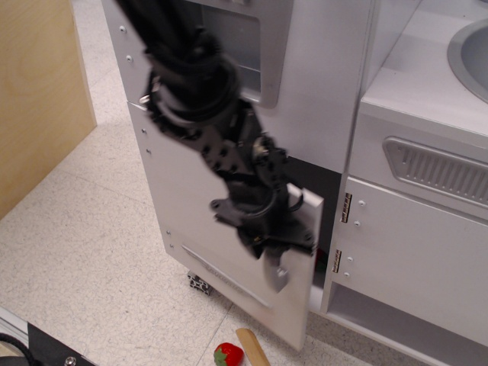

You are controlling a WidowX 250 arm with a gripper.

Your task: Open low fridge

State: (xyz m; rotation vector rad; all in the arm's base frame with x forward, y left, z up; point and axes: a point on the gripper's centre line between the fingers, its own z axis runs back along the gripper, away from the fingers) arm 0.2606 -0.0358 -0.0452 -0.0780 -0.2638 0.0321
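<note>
The low fridge door [191,198] is a plain white panel, swung partly open toward me, hinged on its left side. A dark gap [326,200] shows between its free right edge and the cabinet. My black gripper [268,245] is shut on the grey curved bar handle [274,273] near the door's right edge. The handle's lower end sticks out below the fingers. The arm [191,84] reaches down from the upper left and hides part of the door. The frame is blurred around the gripper.
Above is the white door with a grey dispenser niche [252,46]. To the right stand a cabinet front with a grey slotted vent [438,169] and silver hinges [345,207]. A toy strawberry [228,354] and a wooden stick [253,349] lie on the floor. A wooden panel [38,91] stands left.
</note>
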